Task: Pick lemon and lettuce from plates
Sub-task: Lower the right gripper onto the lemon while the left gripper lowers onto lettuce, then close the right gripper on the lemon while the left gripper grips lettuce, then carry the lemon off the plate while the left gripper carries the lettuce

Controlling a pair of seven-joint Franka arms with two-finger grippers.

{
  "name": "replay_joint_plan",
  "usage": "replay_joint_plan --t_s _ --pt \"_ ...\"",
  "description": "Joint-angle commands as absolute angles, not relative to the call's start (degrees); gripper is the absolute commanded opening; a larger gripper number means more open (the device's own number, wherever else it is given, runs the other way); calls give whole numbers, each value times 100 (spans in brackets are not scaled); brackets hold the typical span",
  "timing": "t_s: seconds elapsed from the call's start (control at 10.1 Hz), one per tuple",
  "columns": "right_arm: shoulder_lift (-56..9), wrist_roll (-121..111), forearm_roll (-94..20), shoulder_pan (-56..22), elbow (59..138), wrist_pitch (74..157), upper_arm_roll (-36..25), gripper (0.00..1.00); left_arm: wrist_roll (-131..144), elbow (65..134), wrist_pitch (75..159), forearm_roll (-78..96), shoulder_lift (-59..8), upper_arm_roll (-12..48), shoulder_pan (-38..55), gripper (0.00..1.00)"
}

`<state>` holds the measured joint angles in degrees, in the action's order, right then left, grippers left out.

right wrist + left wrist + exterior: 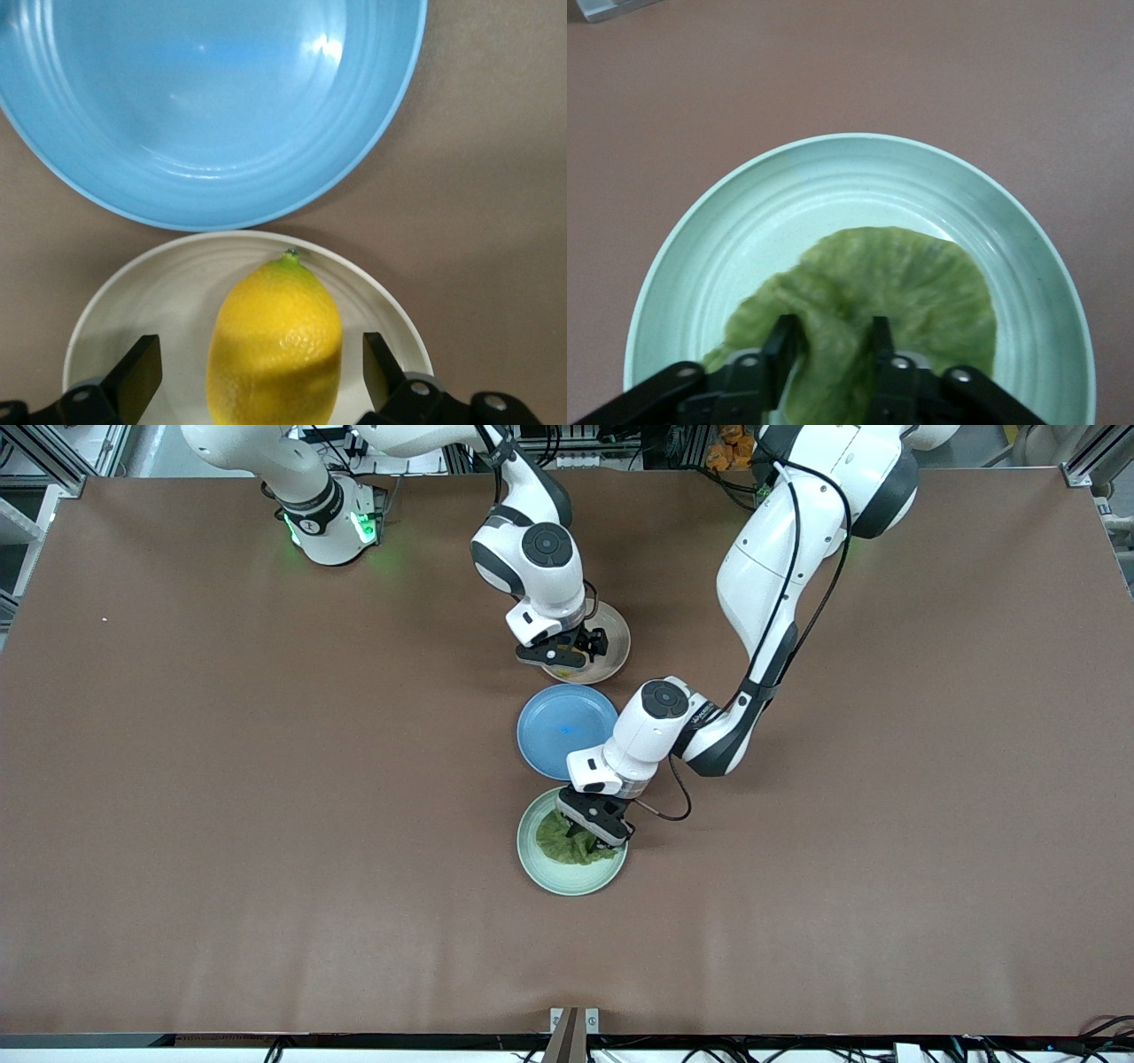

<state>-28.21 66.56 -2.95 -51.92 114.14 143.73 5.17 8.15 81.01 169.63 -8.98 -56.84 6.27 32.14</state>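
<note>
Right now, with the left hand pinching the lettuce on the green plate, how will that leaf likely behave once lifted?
Probably floppy: the lettuce already bunches into a fold between the left hand fingers. Likely light, so the green plate should stay put. Its loose edges may droop and drag.

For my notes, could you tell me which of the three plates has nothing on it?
The blue plate, in the middle of the row; the beige one holds the lemon, the green one the lettuce.

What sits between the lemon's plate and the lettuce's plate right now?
The empty blue plate, seen in the front view, sits between the beige plate under the lemon and the mint plate under the lettuce.
</note>
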Motion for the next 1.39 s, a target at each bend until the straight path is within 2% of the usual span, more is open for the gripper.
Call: replay_joint_plan --t_s 0.0,0.2,0.4,0.5,0.69,0.89,1.09,1.29 --pt "-2883 6873 -149 -5361 11461 14476 440 100 896 7998 17024 -1002 -5722 545 3270 0" --pt "-2892 6891 -149 -5379 11443 14476 431 100 888 8033 16998 -1011 -5608 545 3208 0" --pt "-2892 6891 -141 -5379 11452 14476 431 63 888 8033 16623 -984 -5345 554 3129 0" --pt "-2892 6891 -141 -5379 11443 14476 431 47 888 8016 16028 -984 -5039 554 3120 0" --pt "-2892 6882 -141 -5353 11435 14476 422 42 879 8016 14937 -932 -4494 571 2998 0" --pt "-2883 6856 -132 -5318 11400 14406 422 32 765 8033 13927 -888 -3949 624 2482 0" --pt "-2769 6786 -132 -5221 11338 14300 422 31 599 8042 13204 -783 -3658 755 1849 0" --pt "-2559 6541 -141 -4993 11067 13505 431 28 -102 8059 12746 -756 -3612 791 1260 0"
